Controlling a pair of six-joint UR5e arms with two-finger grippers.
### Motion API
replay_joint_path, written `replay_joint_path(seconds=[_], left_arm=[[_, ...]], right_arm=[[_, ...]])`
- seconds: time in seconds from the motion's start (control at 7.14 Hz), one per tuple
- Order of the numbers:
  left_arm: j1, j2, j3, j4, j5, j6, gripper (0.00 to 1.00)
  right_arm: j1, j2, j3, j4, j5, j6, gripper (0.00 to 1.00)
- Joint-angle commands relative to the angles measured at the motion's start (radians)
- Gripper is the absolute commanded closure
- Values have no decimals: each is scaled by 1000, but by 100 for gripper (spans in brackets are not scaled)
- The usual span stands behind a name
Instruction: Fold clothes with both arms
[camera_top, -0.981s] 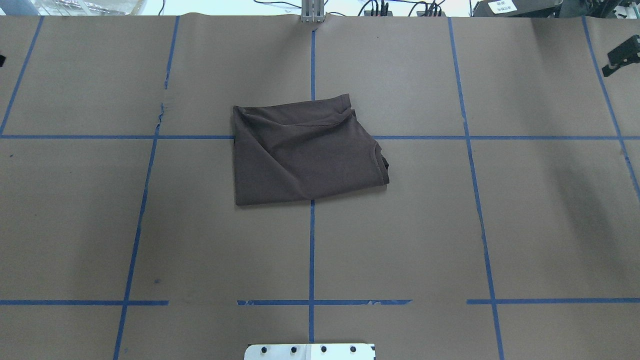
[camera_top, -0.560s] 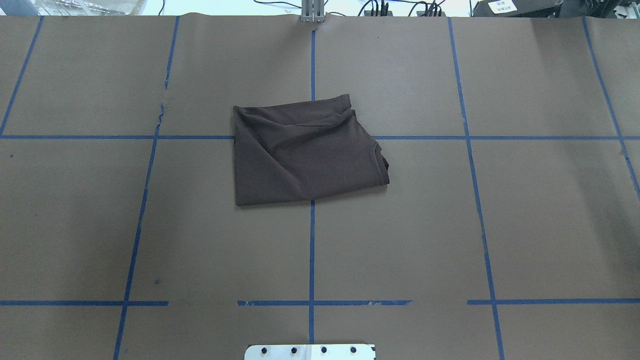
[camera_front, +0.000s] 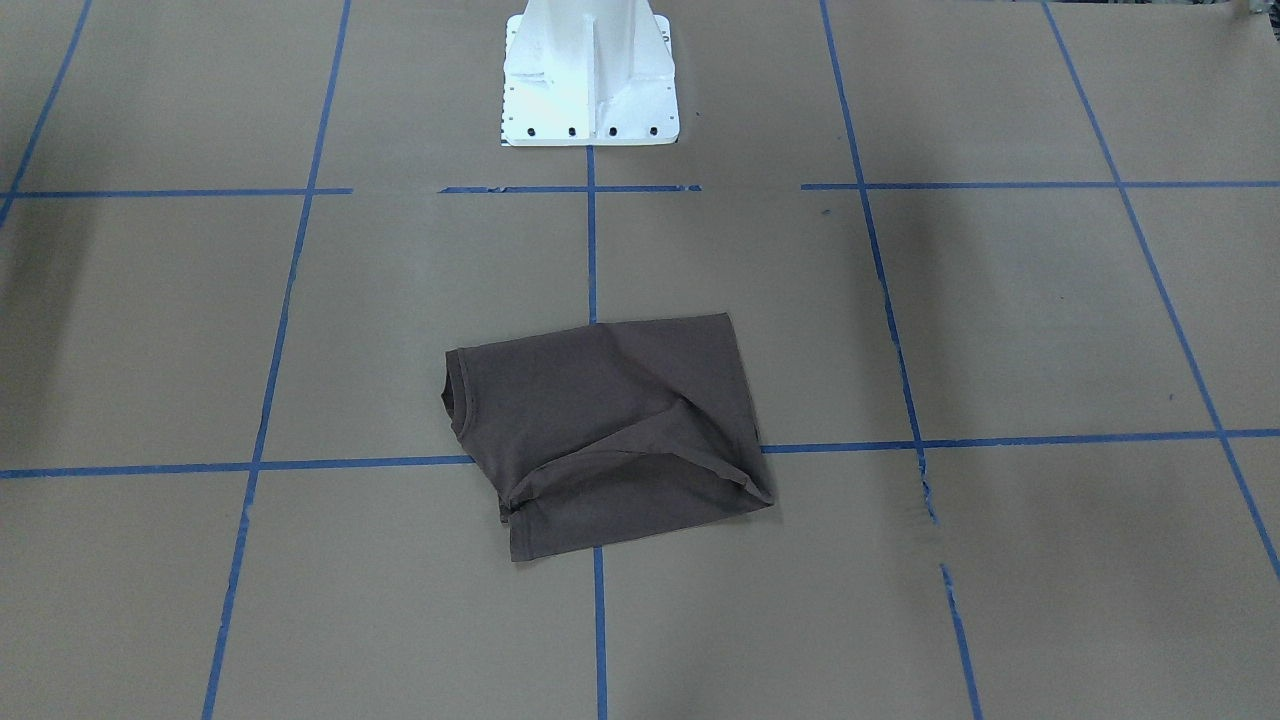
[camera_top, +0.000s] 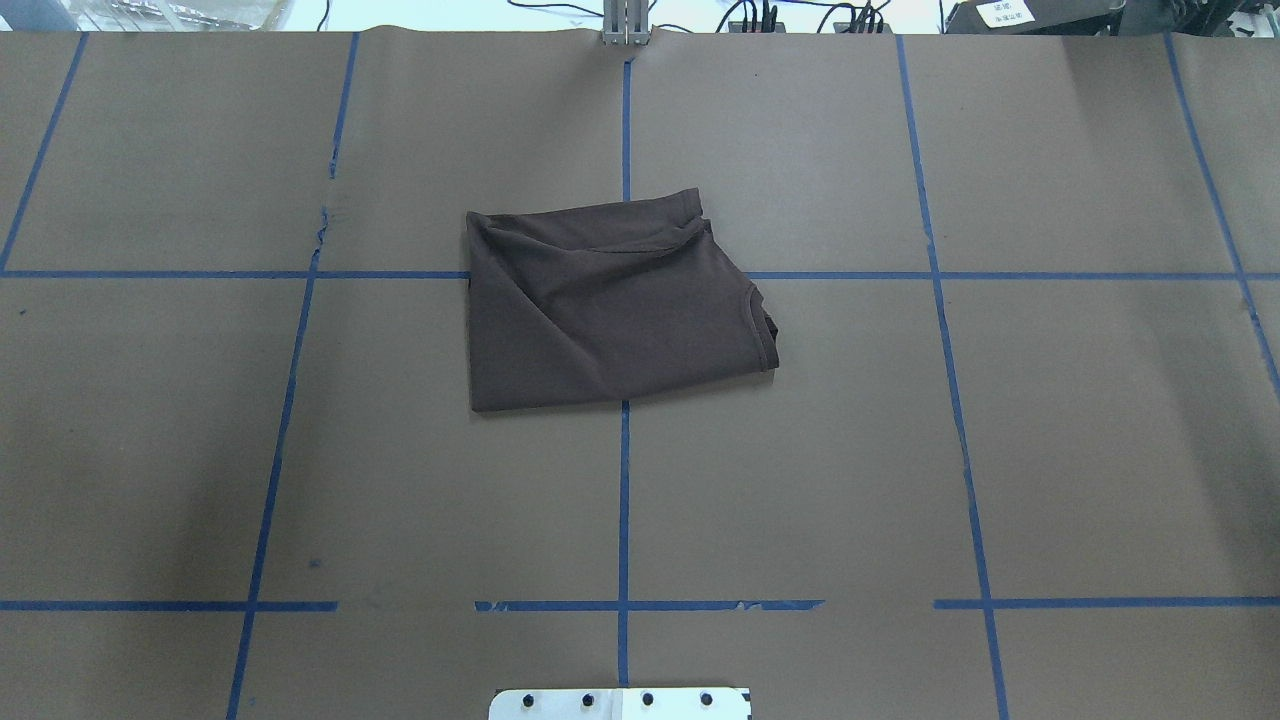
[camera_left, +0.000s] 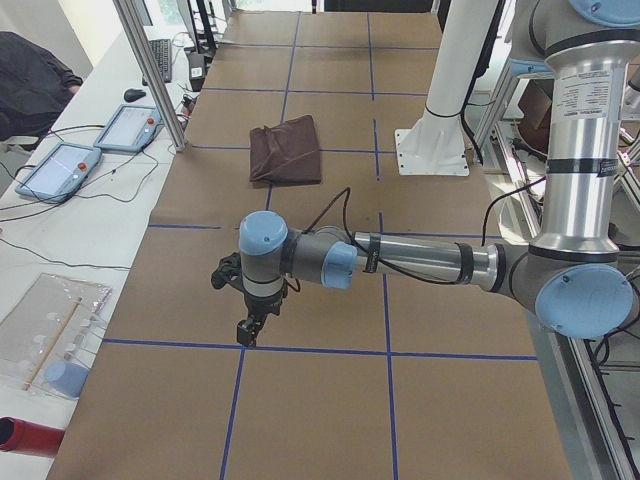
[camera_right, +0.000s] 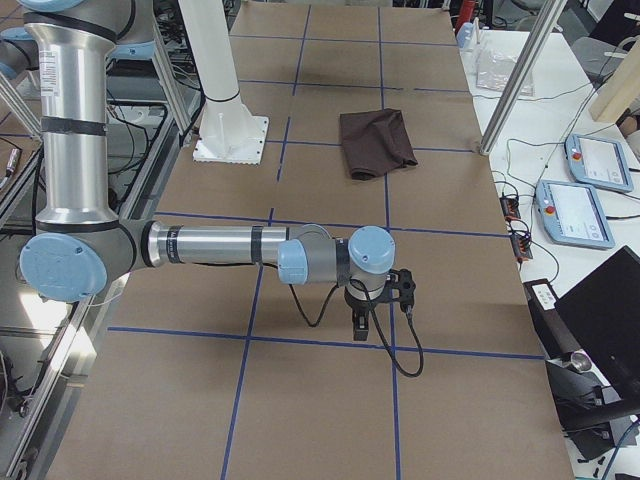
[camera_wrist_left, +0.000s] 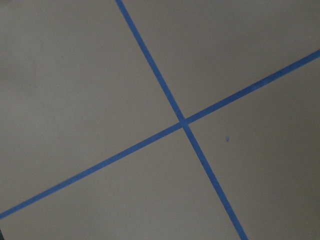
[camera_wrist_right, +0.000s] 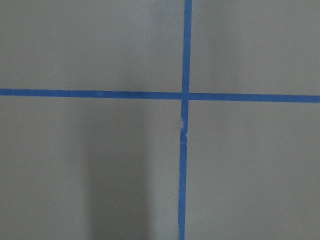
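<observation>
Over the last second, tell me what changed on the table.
Both grippers drew outward and left the overhead view: the right gripper off its right edge, the left gripper off its left edge. They now hang over bare table near its ends. The folded T-shirt stayed put in the same shape, with nothing touching it.

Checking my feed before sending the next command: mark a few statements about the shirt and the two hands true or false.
1. The T-shirt lies folded across blue tape lines. True.
2. The left hand grips the shirt. False: it hangs over bare paper towards the table's end, apart from the shirt.
3. The right hand is away from the shirt. True.
4. The collar points to the robot's left. False: it lies on the robot's right side.
5. The wrist views show the shirt. False: they show only tape lines on paper.
</observation>
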Motion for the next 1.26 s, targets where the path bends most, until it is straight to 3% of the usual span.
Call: replay_joint_path(seconds=[0.0,0.42,0.7,1.12], left_arm=[[-1,-10,11,57,-58,-2,0],[-1,-7,6,58,-82,-71,0],[-3,-6,5,57,-82,-72,0],[-3,-3,0,57,-82,-72,0]], right_arm=[[41,-4,-5,-2,25,-39,0],[95,-27,-38,-2,57,-116,0],[96,-29,1,-6,57,-95,0],[95,-27,78,-19,45,88,0]])
